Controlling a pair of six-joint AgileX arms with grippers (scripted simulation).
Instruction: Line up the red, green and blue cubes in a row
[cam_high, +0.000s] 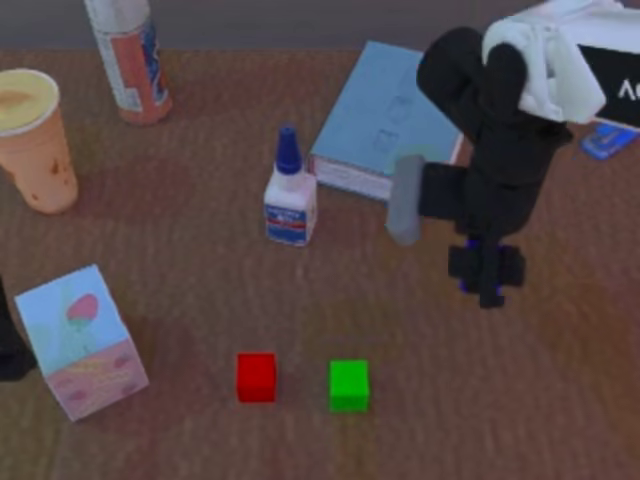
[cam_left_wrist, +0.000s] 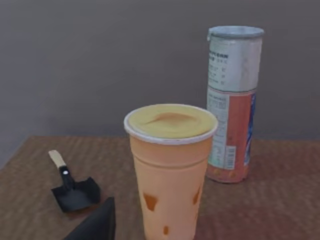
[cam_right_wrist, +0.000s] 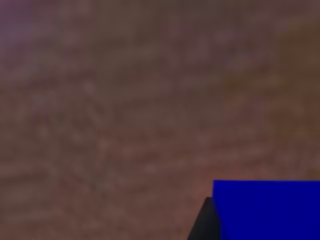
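The red cube (cam_high: 256, 377) and the green cube (cam_high: 349, 385) sit side by side near the table's front edge, a small gap between them. My right gripper (cam_high: 487, 275) hangs above the table, behind and to the right of the green cube, shut on the blue cube (cam_right_wrist: 267, 210). From above, the gripper hides nearly all of the blue cube. In the right wrist view the cube fills the corner next to a dark finger (cam_right_wrist: 204, 224), with bare table beneath. My left arm (cam_high: 10, 345) is parked at the left edge.
A glue bottle (cam_high: 291, 195) stands mid-table, with a pale blue book (cam_high: 385, 125) behind it. At the back left stand a can (cam_high: 130, 55) and an orange cup (cam_high: 35, 140). A pictured box (cam_high: 80, 340) lies front left. A light-blue stapler (cam_high: 608, 140) is far right.
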